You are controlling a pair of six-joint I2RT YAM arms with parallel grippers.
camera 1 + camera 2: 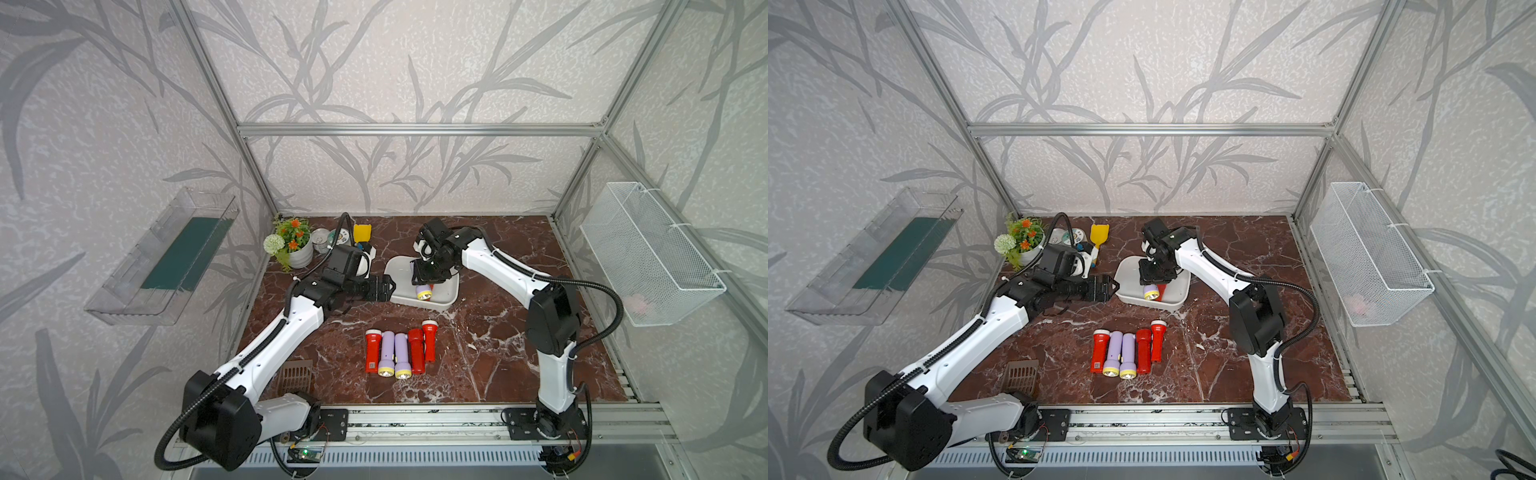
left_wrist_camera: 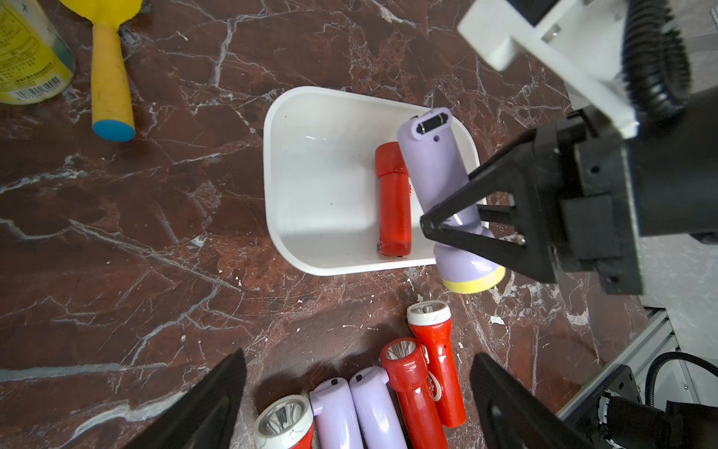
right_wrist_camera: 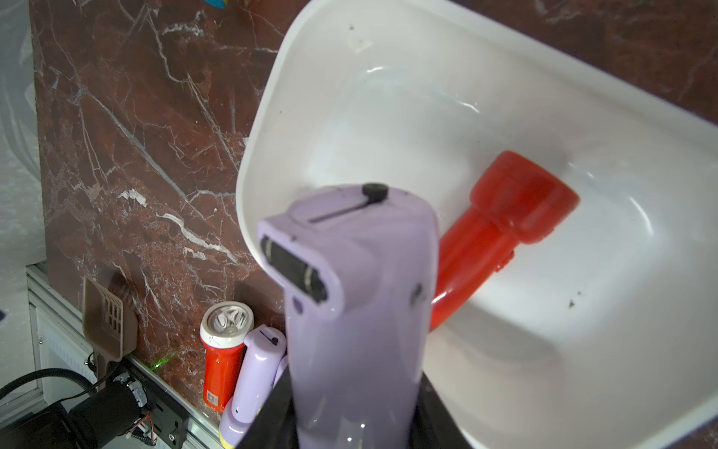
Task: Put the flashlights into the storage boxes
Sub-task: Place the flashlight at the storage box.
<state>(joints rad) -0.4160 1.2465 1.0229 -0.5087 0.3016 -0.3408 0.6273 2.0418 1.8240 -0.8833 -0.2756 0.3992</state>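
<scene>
- Our right arm (image 1: 498, 262) rises from its base at the front right of the marble tabletop (image 1: 498, 353). It bends at the elbow and reaches toward the far middle, and its wrist is turned down over the white tub (image 1: 399, 266).
- The right gripper (image 2: 431, 225) points downward and is clamped on a lilac flashlight (image 2: 435, 167), with its jaws pinching the narrow neck just behind the head.
- We see that flashlight held at a tilt. Its pale yellow head sticks out past the tub's near rim, and its tail is raised above the tub's inside. We cannot tell whether it touches the tub.
- A red flashlight (image 2: 394, 202) lies flat on the tub floor, just beside and partly under the held one.
- Our left arm (image 1: 291, 324) stretches from the front left base toward the middle with its forearm nearly level.
- The left gripper (image 1: 384, 287) points at the tub's left side, just beside it. Its jaws are spread wide and there is nothing between them.
- A row of five flashlights (image 1: 387, 353) lies side by side on the tabletop in front of the tub. There are three red and two lilac, and neither gripper touches them.
</scene>
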